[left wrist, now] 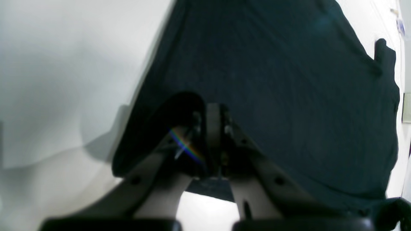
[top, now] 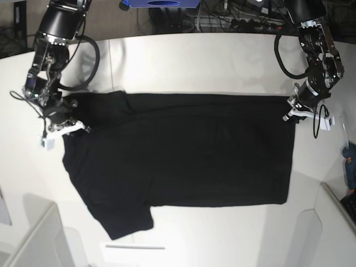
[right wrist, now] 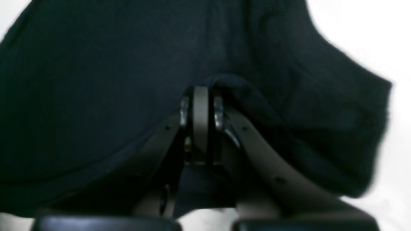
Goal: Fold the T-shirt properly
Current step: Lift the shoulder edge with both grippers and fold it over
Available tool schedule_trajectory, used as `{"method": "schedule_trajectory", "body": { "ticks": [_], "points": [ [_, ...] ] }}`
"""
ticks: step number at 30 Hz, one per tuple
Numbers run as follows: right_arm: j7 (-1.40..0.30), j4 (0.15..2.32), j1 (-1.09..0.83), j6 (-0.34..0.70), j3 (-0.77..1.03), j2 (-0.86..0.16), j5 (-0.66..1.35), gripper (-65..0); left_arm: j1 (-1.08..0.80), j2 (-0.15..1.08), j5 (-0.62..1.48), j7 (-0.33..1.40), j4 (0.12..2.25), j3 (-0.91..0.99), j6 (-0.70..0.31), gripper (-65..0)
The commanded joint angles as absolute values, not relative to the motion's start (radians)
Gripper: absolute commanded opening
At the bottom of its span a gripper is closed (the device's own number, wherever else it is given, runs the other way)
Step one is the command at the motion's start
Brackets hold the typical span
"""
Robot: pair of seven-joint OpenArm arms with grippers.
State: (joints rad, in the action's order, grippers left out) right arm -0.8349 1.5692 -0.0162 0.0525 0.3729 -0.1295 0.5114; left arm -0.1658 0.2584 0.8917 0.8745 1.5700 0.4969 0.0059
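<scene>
The black T-shirt (top: 183,150) lies partly on the white table (top: 194,61), its far edge held up by both grippers, plain side up, with its sleeves toward the left and its hem toward the right. My left gripper (top: 289,110) is at the far hem corner, on the right of the base view, and is shut on that cloth. The left wrist view shows its fingers (left wrist: 213,110) pinched together with dark T-shirt (left wrist: 273,80) fabric around them. My right gripper (top: 78,127) is shut on the T-shirt near the far sleeve on the left. The right wrist view shows that gripper (right wrist: 200,93) with the T-shirt (right wrist: 96,80) pinched between its fingertips.
A blue object (top: 161,3) and cables (top: 233,19) lie beyond the table's far edge. Pale panels stand at the near left (top: 33,239) and near right (top: 334,228) corners. A small blue item (top: 350,158) sits at the right edge.
</scene>
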Motion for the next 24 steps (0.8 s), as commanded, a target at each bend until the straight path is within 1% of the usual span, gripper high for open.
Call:
{"method": "schedule_trajectory", "body": {
  "ticks": [1,4,11,16,20,24],
  "points": [
    [-0.811,1.584,0.008,0.056,0.378,-0.139,0.490,-65.0,-0.148,0.277,0.901,0.858,1.581,0.504,0.005,-65.0],
    [-0.811,1.584,0.019,0.059,0.378,-0.137,0.441,-65.0,-0.134,0.278,0.901,0.858,1.577,0.503,0.008,-65.0],
    [-0.809,1.577,0.051,0.059,0.378,-0.139,0.437,-65.0,-0.091,0.278,0.901,0.862,1.546,0.493,0.010,-65.0],
    [-0.808,1.517,0.079,0.061,0.378,-0.136,0.440,-65.0,-0.070,0.278,0.901,0.862,1.512,0.492,0.010,-65.0],
    [-0.759,1.506,0.081,0.062,0.377,-0.136,0.440,-65.0,-0.070,0.278,0.901,0.862,1.512,0.493,0.010,-65.0],
    [-0.760,1.497,0.099,0.064,0.375,-0.136,0.440,-65.0,-0.070,0.278,0.901,0.862,1.512,0.496,0.010,-65.0]
  ]
}}
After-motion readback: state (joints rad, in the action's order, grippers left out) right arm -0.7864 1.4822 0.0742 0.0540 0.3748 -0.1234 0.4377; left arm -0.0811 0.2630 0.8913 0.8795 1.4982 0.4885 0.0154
